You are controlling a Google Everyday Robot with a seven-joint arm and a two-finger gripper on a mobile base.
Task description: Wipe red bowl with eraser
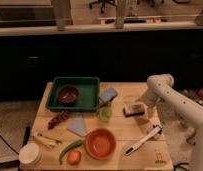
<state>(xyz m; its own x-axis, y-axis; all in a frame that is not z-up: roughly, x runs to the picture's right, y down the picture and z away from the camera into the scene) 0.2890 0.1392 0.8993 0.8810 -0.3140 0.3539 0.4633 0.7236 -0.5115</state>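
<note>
The gripper (140,111) sits just right of the eraser (133,109), jaws probably wide open. Move left over it, drop straight down so one jaw lands each side, then squeeze.

Could not make out the fingertips of the gripper (140,111), blurred against the eraser (133,108) at 3 o'clock on the table (122,92). Arm (182,107) cut off by the frame at 4 o'clock. Too blurred to identify: dark clump (58,119) at 9 o'clock.
</note>
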